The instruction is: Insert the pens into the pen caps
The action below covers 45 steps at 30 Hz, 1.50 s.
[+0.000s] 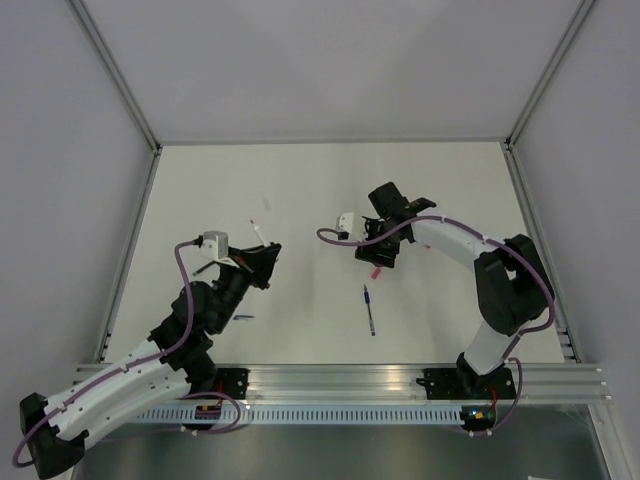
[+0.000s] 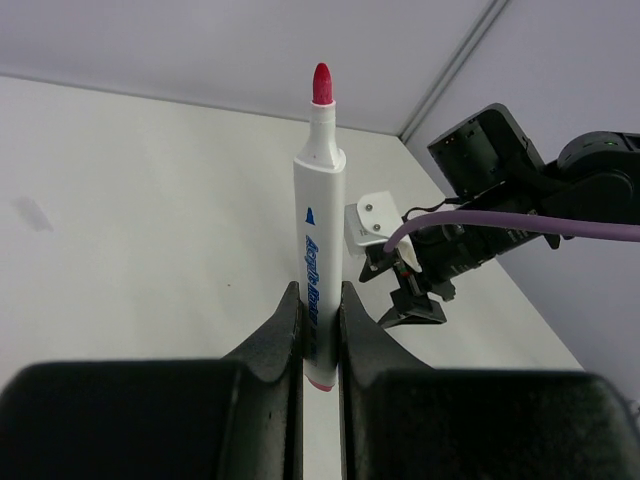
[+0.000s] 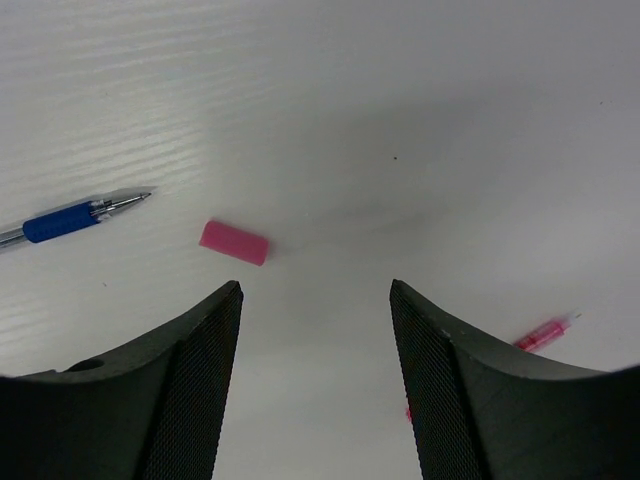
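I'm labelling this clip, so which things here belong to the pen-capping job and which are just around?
Job: white red-tipped marker, pink cap, blue pen, red pen.
Just there: purple cable, metal rail.

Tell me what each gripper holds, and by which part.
Left gripper clamps the white red-tipped marker pen by its lower barrel; right gripper holds nothing.

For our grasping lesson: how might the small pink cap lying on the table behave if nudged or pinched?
The pink cap is tiny, so probably light and easily flicked aside. Lying on its side and seemingly tubular, it may roll. Smooth-looking plastic could slip between the fingers.
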Motion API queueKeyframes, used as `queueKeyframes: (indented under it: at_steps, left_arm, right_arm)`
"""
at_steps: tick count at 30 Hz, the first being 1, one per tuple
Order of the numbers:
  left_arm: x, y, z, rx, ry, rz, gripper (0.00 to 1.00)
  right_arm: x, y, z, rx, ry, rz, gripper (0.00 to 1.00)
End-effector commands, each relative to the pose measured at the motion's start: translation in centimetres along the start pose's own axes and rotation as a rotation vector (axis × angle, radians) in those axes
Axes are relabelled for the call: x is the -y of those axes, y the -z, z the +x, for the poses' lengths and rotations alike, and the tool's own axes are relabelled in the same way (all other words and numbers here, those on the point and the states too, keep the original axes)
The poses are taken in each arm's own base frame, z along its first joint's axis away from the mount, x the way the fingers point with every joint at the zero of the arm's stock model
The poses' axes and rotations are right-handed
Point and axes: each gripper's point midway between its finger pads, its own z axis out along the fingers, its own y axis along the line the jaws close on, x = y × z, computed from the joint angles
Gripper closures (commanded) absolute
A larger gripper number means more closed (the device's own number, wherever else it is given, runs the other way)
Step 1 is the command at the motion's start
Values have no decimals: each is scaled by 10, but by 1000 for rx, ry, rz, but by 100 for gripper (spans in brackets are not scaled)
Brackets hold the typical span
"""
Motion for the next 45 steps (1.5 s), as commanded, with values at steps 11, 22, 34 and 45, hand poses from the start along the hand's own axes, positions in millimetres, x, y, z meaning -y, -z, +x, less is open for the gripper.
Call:
queueKeyframes:
  at_steps: [11,22,34,45]
  left_arm:
    - [-8,2,-8,40,12,-45,98]
    - [-10,3,-9,46,21,-51,98]
    - [-11,5,-11,51,27,-57,98]
    - [-11,5,-11,54,29,-59,98]
  right_arm:
    - [-9,-15,1,35,159,-71,34]
    - [-29,-35,8,8,200,-100,37]
    - [-28,-49,10,9,145,-87,51]
    - [-11,-49,12,-24,21,-48,71]
